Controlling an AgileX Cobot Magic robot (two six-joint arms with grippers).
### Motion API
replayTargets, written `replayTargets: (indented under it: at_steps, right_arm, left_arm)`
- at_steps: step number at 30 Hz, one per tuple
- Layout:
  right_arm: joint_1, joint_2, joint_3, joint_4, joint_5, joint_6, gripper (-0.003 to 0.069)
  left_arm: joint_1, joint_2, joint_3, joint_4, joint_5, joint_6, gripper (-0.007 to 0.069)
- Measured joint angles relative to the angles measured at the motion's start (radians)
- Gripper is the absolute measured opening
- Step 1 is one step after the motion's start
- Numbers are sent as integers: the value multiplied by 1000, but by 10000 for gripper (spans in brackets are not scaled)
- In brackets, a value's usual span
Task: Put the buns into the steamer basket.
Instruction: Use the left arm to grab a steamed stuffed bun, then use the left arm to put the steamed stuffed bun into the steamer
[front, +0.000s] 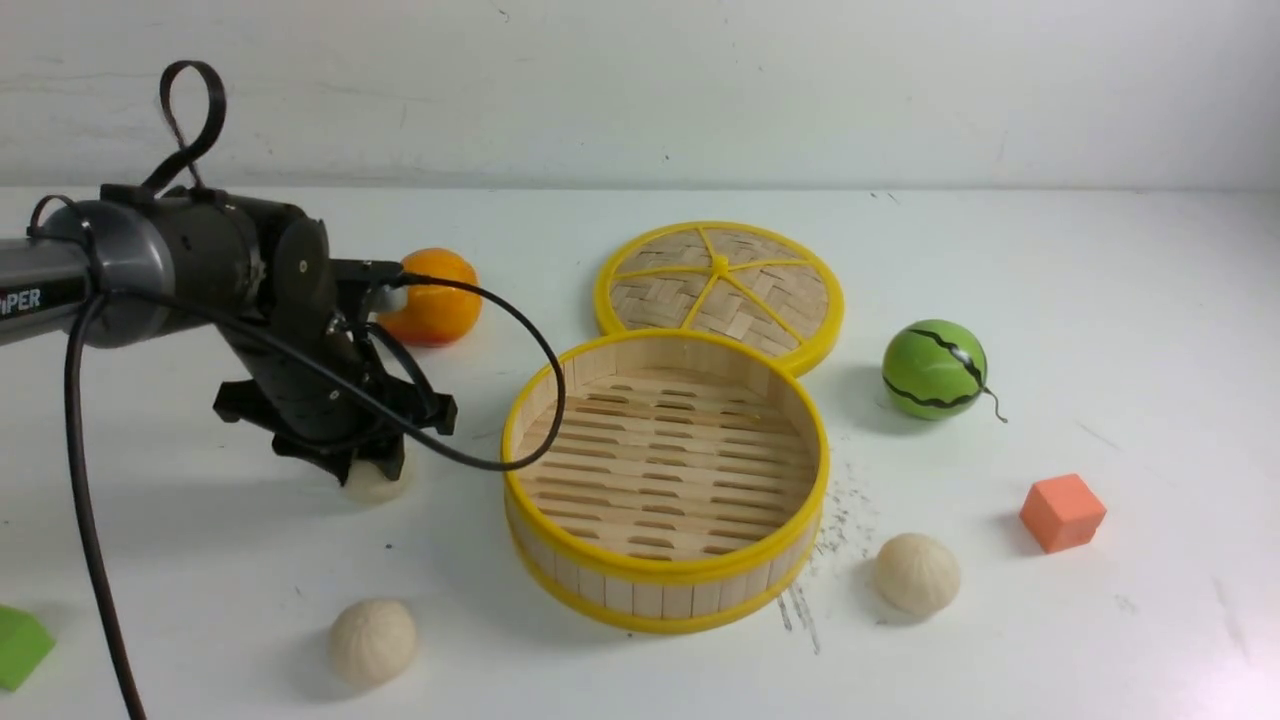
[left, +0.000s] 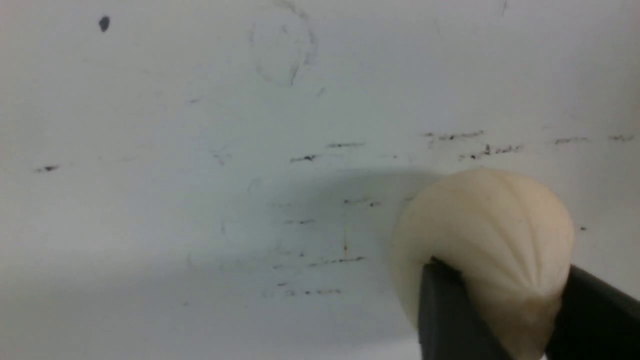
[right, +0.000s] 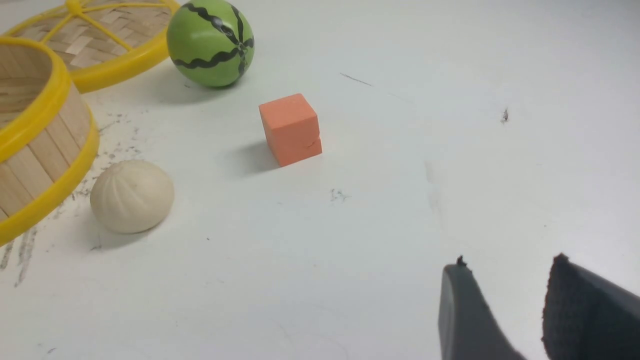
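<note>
Standing near the gripped bun (left: 480, 235): orange (front: 432, 297), steamer basket (front: 640, 592)

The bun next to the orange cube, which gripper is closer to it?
Right. The right gripper hangs open over the table, on the same side of the steamer basket as that bun; the left gripper is across the basket, clamped on another bun.

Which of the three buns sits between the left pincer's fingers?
The bun left of the steamer basket, in front of the orange fruit: the fingers of the left pincer flank it. The other two lie free.
</note>
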Motion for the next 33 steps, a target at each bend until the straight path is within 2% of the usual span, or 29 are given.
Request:
replayTargets:
  at_steps: [2,4,8,10,12,13,17,23,27,30,31,32,33]
  right_arm:
    - [0,0,0,0,0,0,240]
    - [0,0,0,0,0,0,240]
    - [0,0,0,0,0,0,240]
    - [0,0,0,0,0,0,240]
    - [0,0,0,0,0,0,240]
    - [0,0,0,0,0,0,240]
    - [0,0,0,0,0,0,240]
    - [0,0,0,0,0,0,240]
    - [0,0,0,0,0,0,240]
    - [0,0,0,0,0,0,240]
    - [0,0,0,0,0,0,240]
    - [0,0,0,0,0,0,240]
    - [0,0,0,0,0,0,240]
  left_arm:
    - [0,-9,-19,7,33,1,64]
    - [-2,-28,-44,17,73,5,7]
    - [-44,-113,-121,41,143,8,-2]
    - [-117,-174,-168,44,158,11,-2]
    - [-147,-185,-188,44,161,11,-2]
    - [-206,-191,-217,39,168,11,-2]
    - [-322,-151,-273,29,170,-5,-2]
    - [-385,-29,-326,36,159,-42,1]
    - [-396,86,-341,44,121,-50,44]
    - [-396,129,-343,53,103,-65,104]
    - [-396,154,-345,61,95,-73,172]
    - [-396,157,-345,62,95,-73,182]
    - [-396,170,-347,71,93,-76,269]
